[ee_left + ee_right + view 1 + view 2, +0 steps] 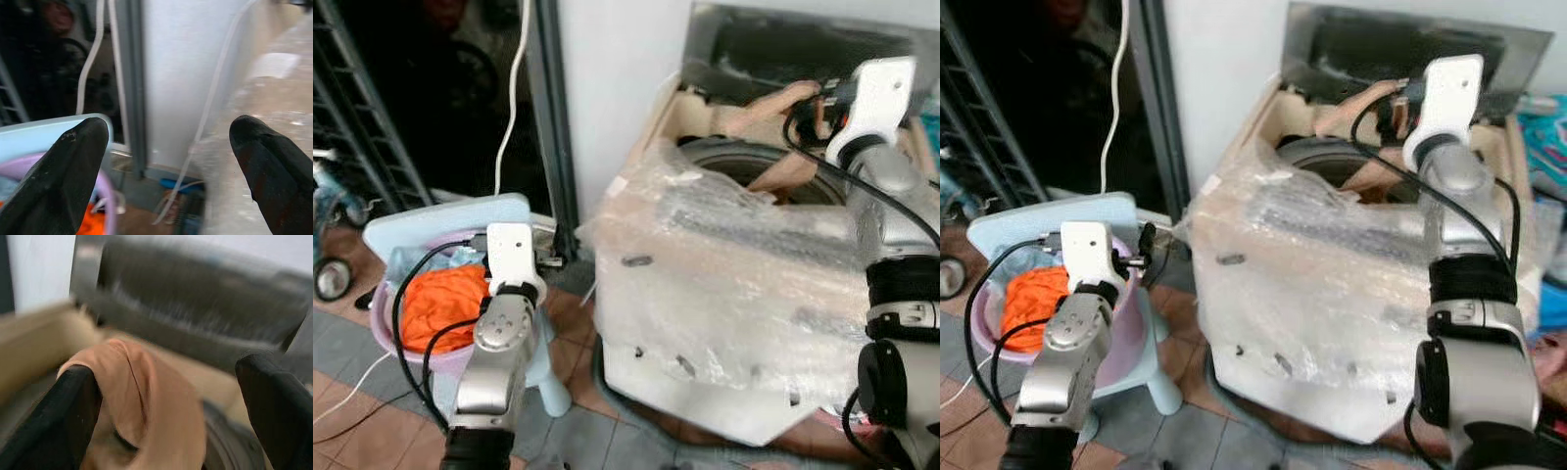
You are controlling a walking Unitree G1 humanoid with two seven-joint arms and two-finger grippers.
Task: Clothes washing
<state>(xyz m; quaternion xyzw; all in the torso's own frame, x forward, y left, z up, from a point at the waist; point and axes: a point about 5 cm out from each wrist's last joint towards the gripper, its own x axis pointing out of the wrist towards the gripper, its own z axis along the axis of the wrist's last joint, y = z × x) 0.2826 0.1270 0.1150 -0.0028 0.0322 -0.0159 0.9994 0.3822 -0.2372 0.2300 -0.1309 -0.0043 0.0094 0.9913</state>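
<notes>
The limp peach-tan cloth garment (142,396) hangs over the right gripper's left fingertip, above the open top of the plastic-wrapped white top-loading washing machine (734,294), partly sagging into its drum; the gripper's fingers stand wide. The left gripper (166,166), also spread wide and empty, hovers over the pink laundry basket (384,338) beside the machine, so the right arm is nearer.

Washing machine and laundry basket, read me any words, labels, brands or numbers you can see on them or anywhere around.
None can be read.
Washing machine: wrapped in clear plastic film; no label legible through it.
Laundry basket: plain, no print.
Orange garment and tan garment: no lettering visible.
</notes>
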